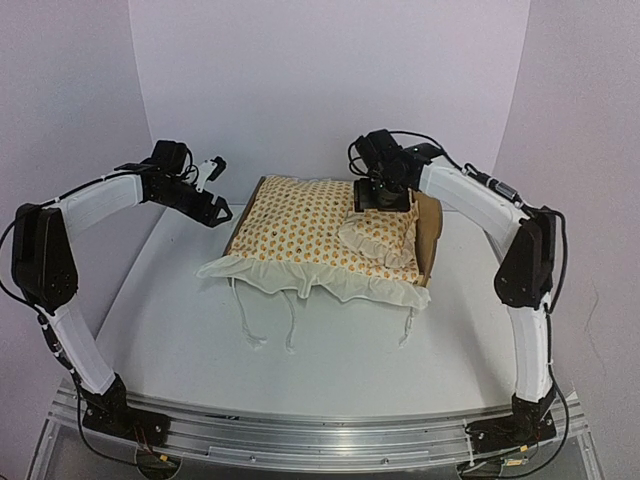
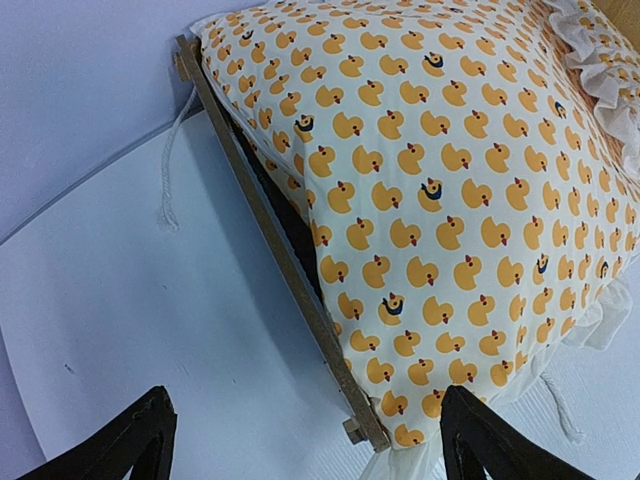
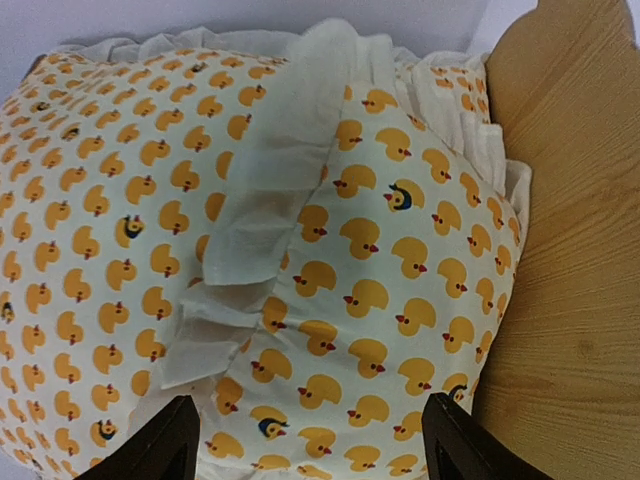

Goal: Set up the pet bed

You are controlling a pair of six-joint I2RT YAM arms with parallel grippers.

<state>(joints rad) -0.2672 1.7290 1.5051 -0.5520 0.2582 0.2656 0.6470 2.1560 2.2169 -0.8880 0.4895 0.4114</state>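
Observation:
The pet bed (image 1: pixel 432 225) stands at mid-table, its plywood headboard (image 3: pixel 570 250) on the right and its low footboard (image 2: pixel 280 250) on the left. A duck-print mattress cushion (image 1: pixel 290 235) lies across it, and a small ruffled pillow (image 1: pixel 382 238) rests against the headboard. My left gripper (image 1: pixel 215 195) hangs open just left of the footboard, holding nothing; in the left wrist view the left gripper (image 2: pixel 305 445) looks down on the footboard's near corner. My right gripper (image 1: pixel 382 200) is open above the pillow (image 3: pixel 380 280), its dark fingertips (image 3: pixel 150 450) wide apart.
White tie cords (image 1: pixel 290 320) trail from the cushion's front frill onto the white tabletop (image 1: pixel 200 340). Another cord (image 2: pixel 170 170) hangs by the footboard's far end. White walls close in the back and sides.

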